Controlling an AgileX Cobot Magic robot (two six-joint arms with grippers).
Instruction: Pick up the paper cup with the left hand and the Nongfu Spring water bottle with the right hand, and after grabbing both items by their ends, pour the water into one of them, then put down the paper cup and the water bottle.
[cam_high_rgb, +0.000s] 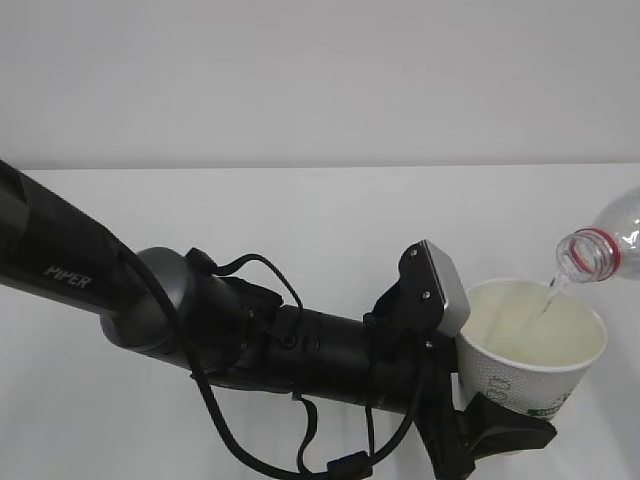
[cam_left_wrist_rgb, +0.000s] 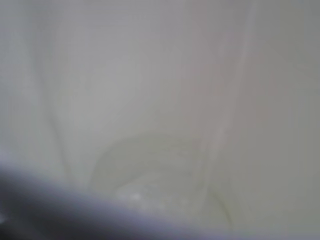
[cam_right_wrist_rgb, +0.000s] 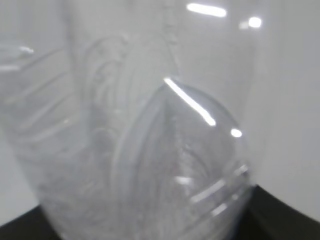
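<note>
Exterior view showed you the left hand with its black fingers clamped round the lower wall of the paper cup, holding it upright and clear of the white table. The cup's mouth faced up and slightly toward the camera. Just above its far right rim hung the open red-ringed neck of the Nongfu Spring water bottle, tipped so its long axis ran from upper right down to lower left, mouth lowest. A thin stream of the water fell from that mouth inside the rim. That was the relation your next move hung on: the neck sat over the cup's right edge rather than its middle, so any drift rightward would likely spill.

The right hand itself was out of frame there. Right wrist view gave you the bottle's clear ribbed body filling the frame, with the black fingers showing at the bottom corners, on either side of it; the bottle was evidently being carried. Left wrist view showed the cup's cream inside, blurred, with a dark band at lower left.
</note>
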